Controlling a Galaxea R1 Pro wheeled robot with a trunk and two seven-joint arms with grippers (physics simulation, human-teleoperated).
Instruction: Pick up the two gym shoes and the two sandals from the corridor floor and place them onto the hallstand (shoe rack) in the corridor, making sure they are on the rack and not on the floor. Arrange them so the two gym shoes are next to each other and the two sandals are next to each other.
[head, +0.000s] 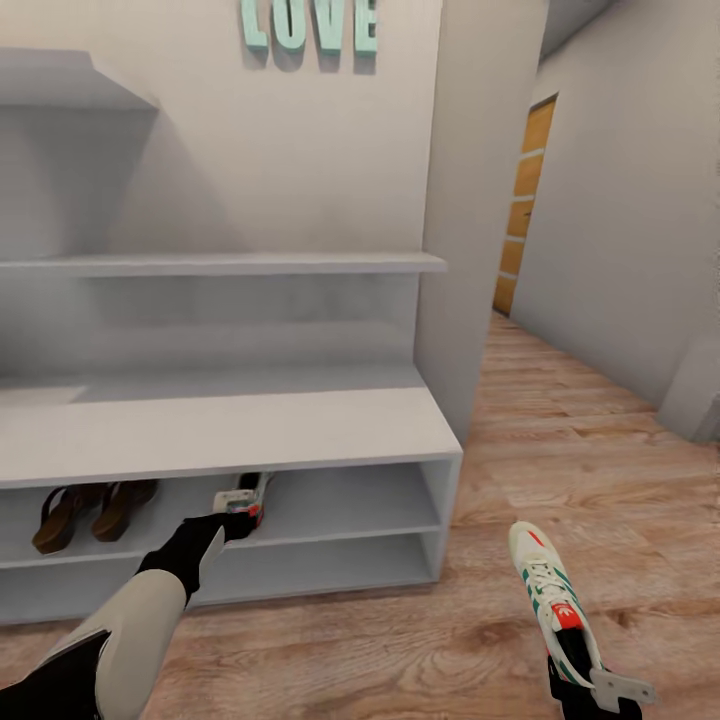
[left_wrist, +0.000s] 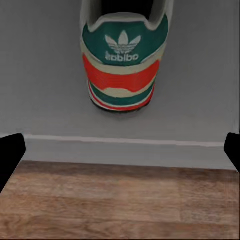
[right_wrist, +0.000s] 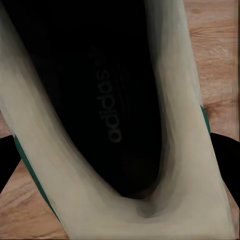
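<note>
While the left gripper (head: 243, 515) hangs wide open and empty behind one gym shoe (left_wrist: 123, 55) on the hallstand's (head: 330, 418) upper shelf, right of the sandals (head: 92, 510), the right gripper (head: 590, 690) clamps the second shoe's (head: 552, 597) heel over the corridor floor (head: 560, 440); it should land alongside the first, fully on the shelf.

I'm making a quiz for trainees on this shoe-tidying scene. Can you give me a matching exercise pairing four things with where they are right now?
Things:
1. sandals
2. shoe on rack
3. second gym shoe
4. LOVE letters

Places:
A. held at its heel by the right gripper, above the floor
B. on the wall above the shelves
C. side by side at the left of the rack's upper shelf level
D. on the same shelf level, right of the sandals, in front of the left gripper

Pairs: 1-C, 2-D, 3-A, 4-B
</note>
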